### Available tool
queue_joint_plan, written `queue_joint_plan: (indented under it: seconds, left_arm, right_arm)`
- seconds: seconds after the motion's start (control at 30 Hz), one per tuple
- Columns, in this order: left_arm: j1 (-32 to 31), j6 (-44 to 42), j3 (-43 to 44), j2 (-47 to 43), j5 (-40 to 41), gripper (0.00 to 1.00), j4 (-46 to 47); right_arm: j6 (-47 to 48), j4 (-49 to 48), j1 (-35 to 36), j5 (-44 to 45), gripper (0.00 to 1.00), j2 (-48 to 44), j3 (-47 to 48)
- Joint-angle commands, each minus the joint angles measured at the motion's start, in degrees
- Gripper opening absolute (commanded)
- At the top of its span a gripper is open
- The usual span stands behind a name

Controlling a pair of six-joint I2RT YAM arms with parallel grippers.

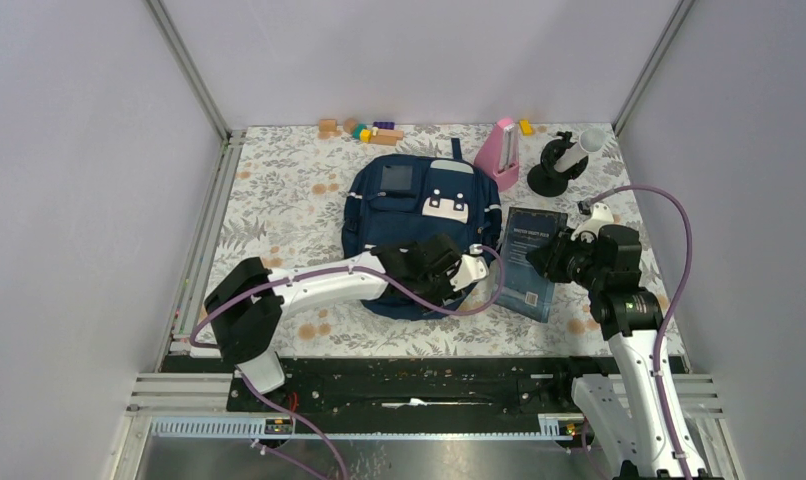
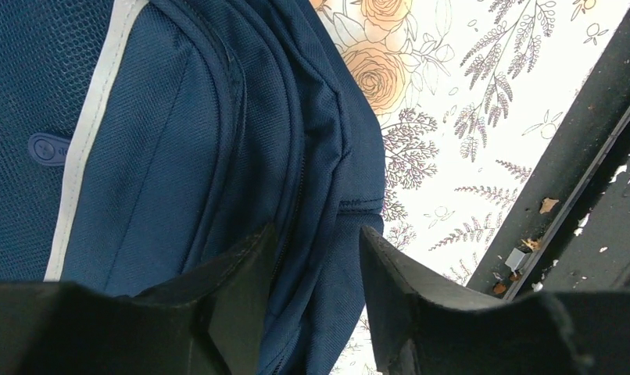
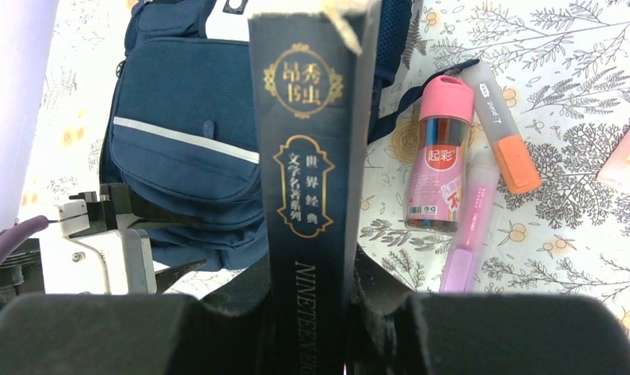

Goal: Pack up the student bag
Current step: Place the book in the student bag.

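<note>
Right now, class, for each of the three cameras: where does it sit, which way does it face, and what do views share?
Top external: above and behind the arms, looking down on the table; both arms show, student bag central.
Left wrist: on the left arm, facing along the left gripper, open around a bag fold.
Right wrist: behind the right gripper, which clamps a dark book; pens beyond.
All three share the student bag.

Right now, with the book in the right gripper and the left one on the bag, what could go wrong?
1. No opening shows on the student bag; pushing the book in could shove it.
2. The left gripper is open around an edge fold, which may slip.
3. The right gripper grips the book near the middle of its spine; it could pivot and scatter the pens nearby.
</note>
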State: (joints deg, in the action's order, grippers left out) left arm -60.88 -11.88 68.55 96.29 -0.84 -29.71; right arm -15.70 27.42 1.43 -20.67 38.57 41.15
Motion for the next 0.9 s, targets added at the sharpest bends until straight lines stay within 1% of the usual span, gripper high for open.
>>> queue_joint_plan:
  seconds: [0.0,0.1,0.17,0.23,0.27,0.37,0.43,0.47,0.53,0.6,0.63,0.7,0.73,0.77,0.87]
  left_arm:
    - [-0.67,0.32,-0.16,-1.28,2.17,0.52,-0.36]
    - [-1.26,0.19,-0.53,-0.90,3.88,0.59,-0.30]
    - [-1.51,0.10,-0.78,-0.69,6.18,0.59,0.40]
    - [-1.61,0.15,-1.09,-0.66,10.16,0.58,1.40]
    - [-1.68,0.25,-1.37,-0.81,12.58,0.56,2.27]
    - [-2.14,0.53,-2.26,-1.07,21.99,0.43,4.94]
    - [-2.29,1.07,-2.12,-0.93,27.32,0.38,5.57]
    - [-2.37,1.35,-2.18,-1.11,29.08,0.36,6.07]
    - [-2.71,1.57,-2.77,-1.71,31.64,0.34,7.43]
    - [-2.83,1.75,-3.24,-2.50,33.22,0.34,8.42]
    - [-2.84,1.81,-3.39,-2.85,33.38,0.29,8.58]
    - [-2.84,2.01,-3.51,-3.65,32.09,0.16,8.63]
    - [-2.84,2.34,-3.44,-3.93,31.18,0.05,8.54]
    - [-2.84,2.91,-3.15,-4.30,30.64,0.00,8.35]
    - [-2.85,4.04,-1.86,-6.06,30.88,0.00,7.74]
  right_arm:
    - [-0.39,-2.80,-0.29,-2.27,0.00,-1.92,1.99]
    - [-0.42,-2.63,-0.28,-2.43,0.00,-2.42,2.01]
    - [-0.50,-2.57,-0.29,-2.64,0.00,-2.61,2.01]
    - [-0.60,-2.62,-0.28,-2.86,0.00,-2.83,2.10]
    - [-0.61,-2.57,-0.29,-2.96,0.00,-2.92,2.10]
    - [-0.81,-2.60,-0.29,-3.13,0.00,-3.35,1.99]
    - [-0.94,-2.63,-0.29,-3.35,0.00,-3.47,1.89]
    - [-0.99,-2.60,-0.29,-3.45,0.00,-3.57,1.84]
    - [-1.08,-2.59,-0.22,-3.61,0.00,-3.65,1.83]
    - [-1.17,-2.62,-0.29,-3.62,0.00,-3.76,1.84]
    - [-1.25,-2.63,-0.29,-3.74,0.00,-3.75,1.94]
    - [-1.32,-2.61,-0.27,-3.76,0.00,-3.84,1.95]
    - [-1.34,-2.59,-0.29,-3.92,0.00,-3.87,1.91]
    - [-1.48,-2.55,-0.24,-4.01,0.00,-3.85,1.96]
    - [-2.33,-2.54,-0.29,-4.55,0.00,-4.30,2.05]
